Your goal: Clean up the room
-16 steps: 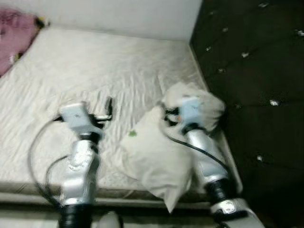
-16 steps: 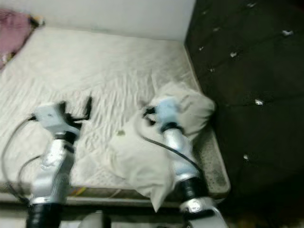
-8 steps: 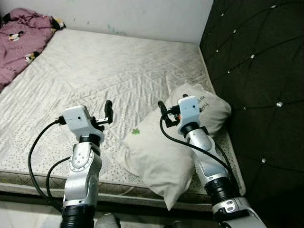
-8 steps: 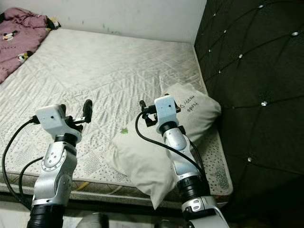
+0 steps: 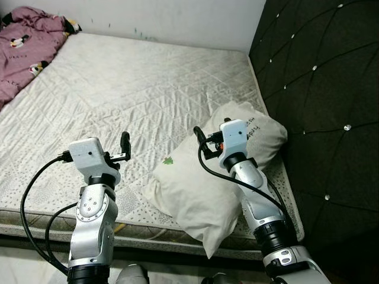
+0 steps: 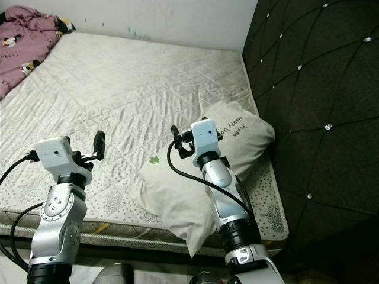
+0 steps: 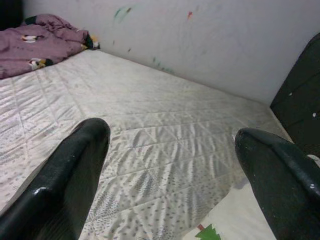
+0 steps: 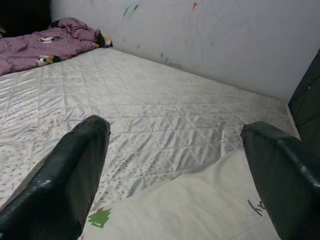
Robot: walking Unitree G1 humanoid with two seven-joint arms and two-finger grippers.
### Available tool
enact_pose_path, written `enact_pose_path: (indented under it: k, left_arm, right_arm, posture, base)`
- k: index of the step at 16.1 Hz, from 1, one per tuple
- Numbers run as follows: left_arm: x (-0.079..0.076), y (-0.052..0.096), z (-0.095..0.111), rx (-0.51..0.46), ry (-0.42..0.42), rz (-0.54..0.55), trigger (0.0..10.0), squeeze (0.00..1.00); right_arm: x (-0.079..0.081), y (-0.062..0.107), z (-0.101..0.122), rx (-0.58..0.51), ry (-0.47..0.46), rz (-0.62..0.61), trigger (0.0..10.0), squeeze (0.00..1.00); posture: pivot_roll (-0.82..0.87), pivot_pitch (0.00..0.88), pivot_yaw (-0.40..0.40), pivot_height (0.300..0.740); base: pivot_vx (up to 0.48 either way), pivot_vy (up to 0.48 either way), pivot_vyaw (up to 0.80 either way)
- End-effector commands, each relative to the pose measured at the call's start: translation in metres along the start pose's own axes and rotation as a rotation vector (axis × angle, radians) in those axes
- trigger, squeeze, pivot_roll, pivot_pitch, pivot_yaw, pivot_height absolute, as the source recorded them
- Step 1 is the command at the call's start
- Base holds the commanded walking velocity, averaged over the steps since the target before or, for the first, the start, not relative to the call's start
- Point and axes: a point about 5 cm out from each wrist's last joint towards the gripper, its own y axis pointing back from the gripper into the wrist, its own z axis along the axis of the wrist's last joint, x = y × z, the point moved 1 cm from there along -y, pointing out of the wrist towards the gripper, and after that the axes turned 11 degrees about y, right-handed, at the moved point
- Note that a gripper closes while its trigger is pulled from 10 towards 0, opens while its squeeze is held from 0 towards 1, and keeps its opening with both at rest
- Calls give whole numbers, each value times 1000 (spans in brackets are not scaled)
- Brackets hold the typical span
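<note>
1. The pillow [image 5: 204, 183] lies at the bed's [image 5: 148, 83] front right corner, overhanging the front edge.
2. It is probably light, soft and floppy; pinch a bunched corner.
3. Left claw [image 7: 175, 175] and right claw [image 8: 175, 175] gape wide, empty.

bare quilted mattress [image 5: 148, 89]; white pillow [image 5: 207, 177] at headboard corner; purple blanket [image 5: 26, 41] far corner.

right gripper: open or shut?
Open. In the right wrist view the two black fingers stand wide apart, with mattress and pillow between them.
</note>
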Motion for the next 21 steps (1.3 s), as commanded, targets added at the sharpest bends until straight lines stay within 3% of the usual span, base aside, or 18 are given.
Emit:
enact_pose_path:
  k: [1,8,17,21]
  left_arm:
    - [-3,1,3,-10,-8,-14,10000,0]
    - [1,-1,3,-15,17,27,10000,0]
    - [4,-3,4,-24,32,62,10000,0]
    - [5,-4,4,-28,36,72,10000,0]
  right_arm:
    - [-4,1,1,2,-9,-5,10000,0]
    - [-5,0,1,1,-19,6,10000,0]
    - [-4,-2,1,9,-20,22,10000,0]
    - [-4,-3,1,10,-18,26,10000,0]
  posture:
    - [63,104,-72,740]
    - [56,114,-78,660]
    - [52,111,-83,660]
    - [50,109,-84,639]
  base:
    - [0,0,0]
    - [0,0,0]
    - [0,0,0]
    - [0,0,0]
